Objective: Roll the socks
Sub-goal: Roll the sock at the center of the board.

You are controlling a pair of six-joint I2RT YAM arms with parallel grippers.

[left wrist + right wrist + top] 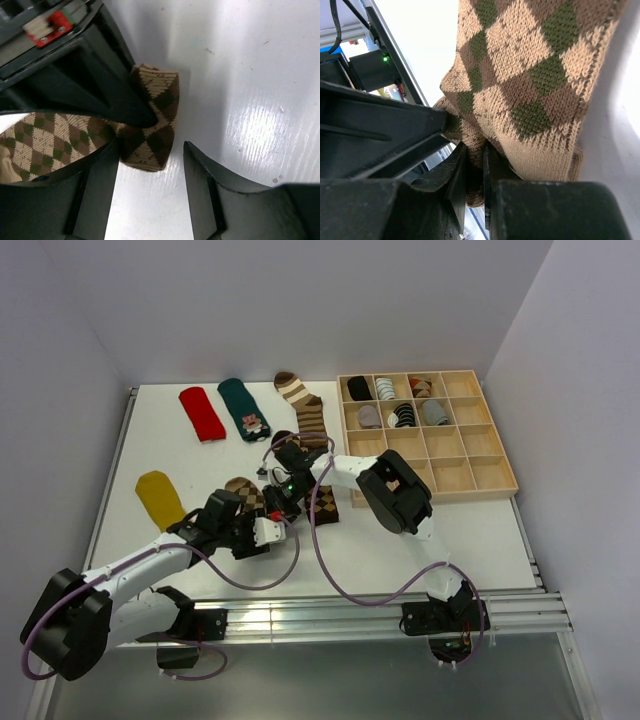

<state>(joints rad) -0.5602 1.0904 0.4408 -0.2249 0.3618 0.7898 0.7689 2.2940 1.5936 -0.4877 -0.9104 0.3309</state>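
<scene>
The brown argyle sock (325, 502) lies mid-table, partly folded. My right gripper (474, 152) is shut on a bunched fold of the argyle sock (530, 75). My left gripper (150, 160) is open, and the fold's end (155, 120) sits just beyond its fingertips, untouched. In the top view the left gripper (262, 532) is close below the right gripper (285, 496). A mustard sock (160, 498) lies at the left. A red sock (201, 412), a dark teal sock (245, 408) and a striped sock (305, 405) lie at the back.
A wooden compartment tray (470, 472) stands at the right, with several rolled socks in its back cells. Purple cables loop over the table in front of the arms. The table's metal rail runs along the near edge.
</scene>
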